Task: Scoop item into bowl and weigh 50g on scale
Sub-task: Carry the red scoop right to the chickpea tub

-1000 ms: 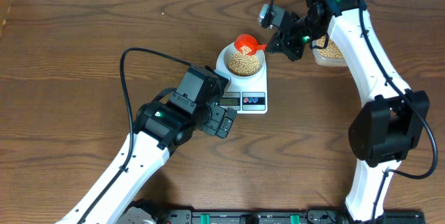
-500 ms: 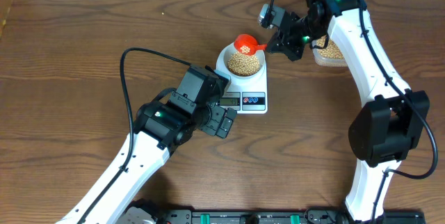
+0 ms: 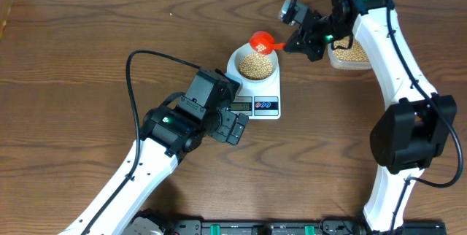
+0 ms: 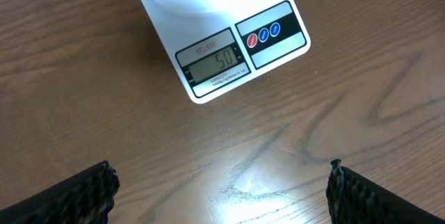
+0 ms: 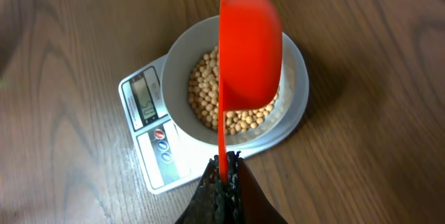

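The white scale stands mid-table with the white bowl on it, holding a pile of tan beans, the item. My right gripper is shut on the handle of a red scoop, which hangs over the bowl's far rim. In the right wrist view the scoop is tipped on its side above the beans, and its handle is pinched in the right gripper. My left gripper is open over bare wood in front of the scale, whose display reads 50.
A clear tub with more beans sits at the far right, beside the right arm. The left arm reaches in from the front left, its cable looping over the table. Dark wood surrounds the scale.
The right gripper has drawn the scoop slightly up and to the right, toward the bowl's far rim. The left arm has not moved.
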`<state>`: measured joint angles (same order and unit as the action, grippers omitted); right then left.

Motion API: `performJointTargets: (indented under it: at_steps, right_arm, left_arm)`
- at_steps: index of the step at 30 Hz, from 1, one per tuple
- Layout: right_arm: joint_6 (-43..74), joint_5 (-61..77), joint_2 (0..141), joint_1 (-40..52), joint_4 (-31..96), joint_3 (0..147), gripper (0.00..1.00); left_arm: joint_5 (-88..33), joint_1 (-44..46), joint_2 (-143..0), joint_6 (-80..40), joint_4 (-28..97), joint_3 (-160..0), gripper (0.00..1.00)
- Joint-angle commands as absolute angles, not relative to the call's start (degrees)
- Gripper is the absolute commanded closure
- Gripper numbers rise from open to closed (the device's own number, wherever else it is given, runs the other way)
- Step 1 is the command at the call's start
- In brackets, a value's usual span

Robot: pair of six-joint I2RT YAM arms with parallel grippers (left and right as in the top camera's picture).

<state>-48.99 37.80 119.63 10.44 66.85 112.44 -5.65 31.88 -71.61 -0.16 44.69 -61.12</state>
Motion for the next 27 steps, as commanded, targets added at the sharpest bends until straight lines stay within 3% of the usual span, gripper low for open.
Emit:
performJointTargets:
  at_steps: [1,27]
  right_arm:
    - [-48.4,39.8,120.2,10.4,67.1,113.7,0.99]
    - [-46.7,55.4,120.2,4.4,67.1,113.7,0.99]
  left_arm:
    - [-5.3,31.7,-71.5,-0.2,44.8,-61.5,0.02]
    - [-5.3,31.7,-71.5,-0.2,44.8,-61.5,0.02]
